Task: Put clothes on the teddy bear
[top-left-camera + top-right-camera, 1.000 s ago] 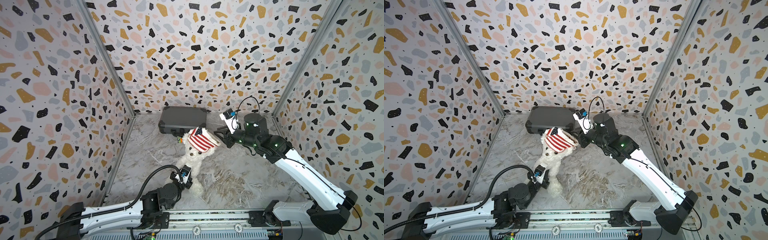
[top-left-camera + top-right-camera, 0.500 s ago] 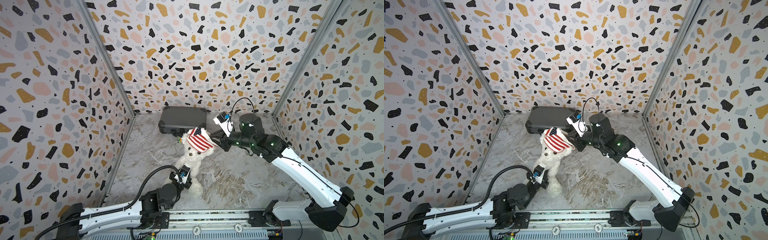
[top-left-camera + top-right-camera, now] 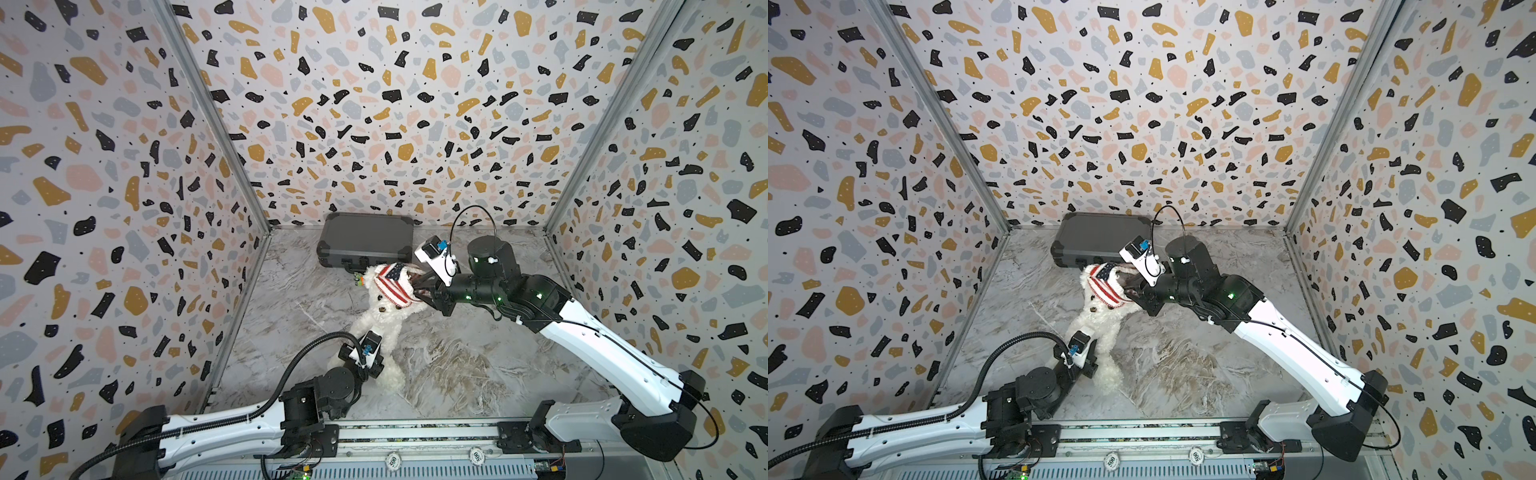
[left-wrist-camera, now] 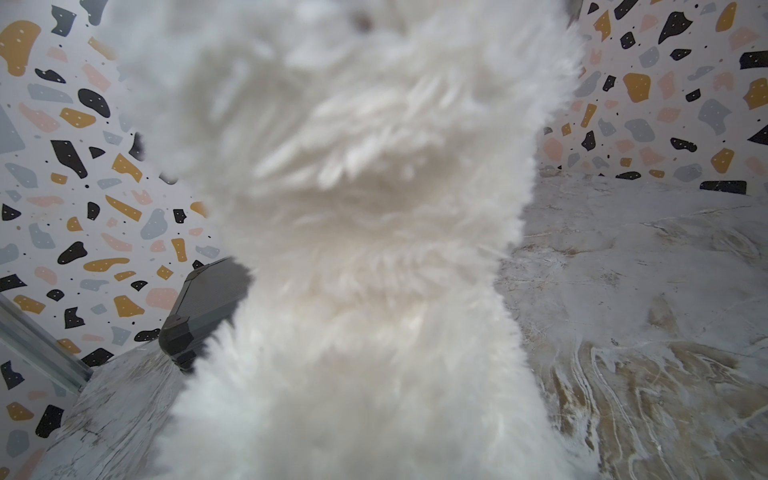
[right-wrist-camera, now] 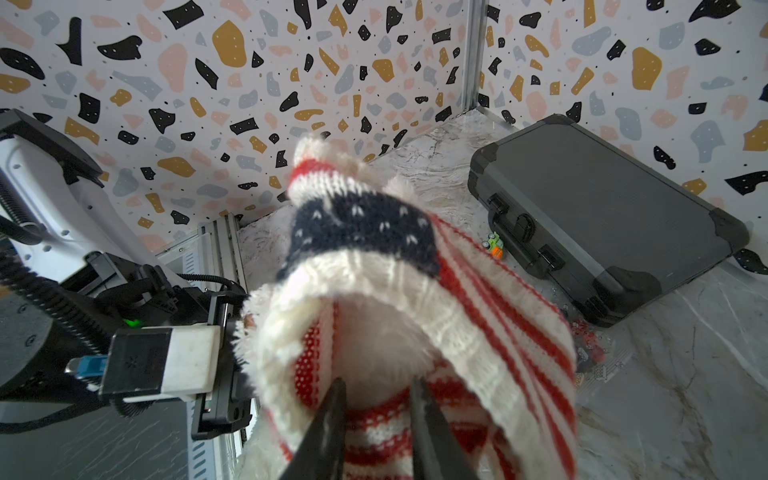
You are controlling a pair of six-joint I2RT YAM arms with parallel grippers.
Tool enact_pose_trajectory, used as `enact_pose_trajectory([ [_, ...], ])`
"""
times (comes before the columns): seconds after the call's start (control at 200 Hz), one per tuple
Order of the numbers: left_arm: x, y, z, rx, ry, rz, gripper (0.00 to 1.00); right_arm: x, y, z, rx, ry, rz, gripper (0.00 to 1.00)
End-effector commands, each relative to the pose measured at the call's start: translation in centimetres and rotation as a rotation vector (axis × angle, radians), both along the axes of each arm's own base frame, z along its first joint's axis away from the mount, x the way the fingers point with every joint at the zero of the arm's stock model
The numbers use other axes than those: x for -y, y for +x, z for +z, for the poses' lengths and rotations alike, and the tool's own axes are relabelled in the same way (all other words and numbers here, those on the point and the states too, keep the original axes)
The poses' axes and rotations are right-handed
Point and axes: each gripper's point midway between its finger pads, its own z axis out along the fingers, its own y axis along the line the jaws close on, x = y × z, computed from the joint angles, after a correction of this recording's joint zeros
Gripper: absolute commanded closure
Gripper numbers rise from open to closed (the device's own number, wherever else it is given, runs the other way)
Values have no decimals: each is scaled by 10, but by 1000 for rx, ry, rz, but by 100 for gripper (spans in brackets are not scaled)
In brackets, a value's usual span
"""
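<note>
The teddy bear [image 3: 380,322] [image 3: 1096,320] is held upright above the marble floor, its white fur filling the left wrist view [image 4: 353,208]. A knitted stars-and-stripes sweater [image 3: 392,284] [image 3: 1105,286] [image 5: 374,266] covers the top of its head like a cap. My right gripper [image 3: 419,287] [image 3: 1127,286] [image 5: 377,382] is at the sweater's open hem. Its jaws stand slightly apart, with striped knit showing between them. My left gripper [image 3: 375,363] [image 3: 1089,360] is buried in the fur of the bear's lower body and shut on it; its fingers are hidden.
A closed grey case [image 3: 365,239] [image 3: 1100,237] [image 5: 602,232] lies against the back wall, just behind the bear's head. A tiny green and orange toy [image 5: 494,245] sits in front of the case. Patterned walls enclose the floor on three sides.
My right arm has moved left toward the bear's head, carrying the sweater's hem along. The left arm and the bear's lower body have stayed put.
</note>
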Motion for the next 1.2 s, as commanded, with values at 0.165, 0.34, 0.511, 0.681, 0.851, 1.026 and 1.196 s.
enact_pose_trajectory([
  [0.165,4,-3,18,47,-27,-33,100,4,2,6,20,-14,-29,60],
  [0.34,8,-4,16,42,-5,-49,100,9,13,8,32,-19,-81,58],
  [0.511,11,-4,19,48,-4,-53,100,11,25,8,23,-32,-109,58],
  [0.681,13,-2,20,51,10,-49,100,4,23,-4,-25,-69,-54,57],
  [0.851,14,-3,24,58,4,-54,100,1,12,-17,-90,-89,-1,50],
  [1.026,15,-2,24,61,10,-54,100,-2,5,-33,-159,-123,36,45],
  [1.196,13,-3,27,67,-5,-56,100,-6,-7,-49,-252,-131,88,38],
])
